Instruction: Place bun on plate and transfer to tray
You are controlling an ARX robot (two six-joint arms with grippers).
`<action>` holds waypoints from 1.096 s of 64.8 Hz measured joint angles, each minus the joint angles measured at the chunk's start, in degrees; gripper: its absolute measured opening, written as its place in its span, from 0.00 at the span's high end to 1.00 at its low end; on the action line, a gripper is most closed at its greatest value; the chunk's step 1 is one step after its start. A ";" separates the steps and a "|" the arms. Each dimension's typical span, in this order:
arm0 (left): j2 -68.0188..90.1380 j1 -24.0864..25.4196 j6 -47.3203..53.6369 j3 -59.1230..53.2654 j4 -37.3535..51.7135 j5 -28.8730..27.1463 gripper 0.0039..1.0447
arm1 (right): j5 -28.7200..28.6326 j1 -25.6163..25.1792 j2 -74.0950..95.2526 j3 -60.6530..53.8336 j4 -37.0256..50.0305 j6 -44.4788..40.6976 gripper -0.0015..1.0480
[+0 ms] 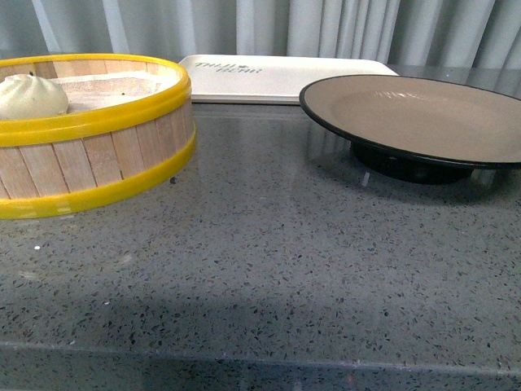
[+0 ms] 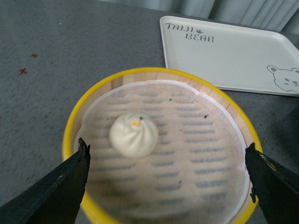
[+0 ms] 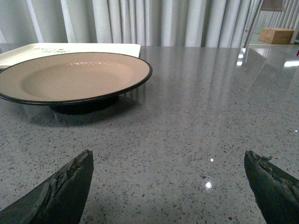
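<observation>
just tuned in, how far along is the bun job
Nothing done yet: the bun sits in the steamer basket, and the plate is empty, standing on the table, not on the tray. In hand: the left gripper hangs open over the basket. Left: bun onto plate, plate onto tray.

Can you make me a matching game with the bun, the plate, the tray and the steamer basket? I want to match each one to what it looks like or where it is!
Things:
1. small round cream-white bun
2. wide tan-brown plate with a black rim
3. flat cream-white rectangular tray
4. round wooden steamer basket

Clues:
A. has a bear face drawn in one corner
B. has yellow bands around it
C. lies inside the basket
D. stands on a black foot, with nothing on it

Right pairs: 1-C, 2-D, 3-A, 4-B.
</observation>
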 joint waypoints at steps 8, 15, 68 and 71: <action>9.55 -3.82 2.51 9.38 -1.03 -3.32 0.06 | 0.00 0.00 0.00 0.00 0.00 0.00 0.08; 15.23 -5.07 3.80 14.84 -3.87 -4.79 0.06 | 0.00 0.00 0.00 0.00 0.00 0.00 0.08; 22.16 -0.17 5.92 16.35 -13.11 -7.82 0.06 | 0.00 0.00 0.00 0.00 0.00 0.00 0.08; 22.16 -0.17 5.75 16.17 -13.11 -7.78 0.06 | 0.00 0.00 0.00 0.00 0.00 0.00 0.08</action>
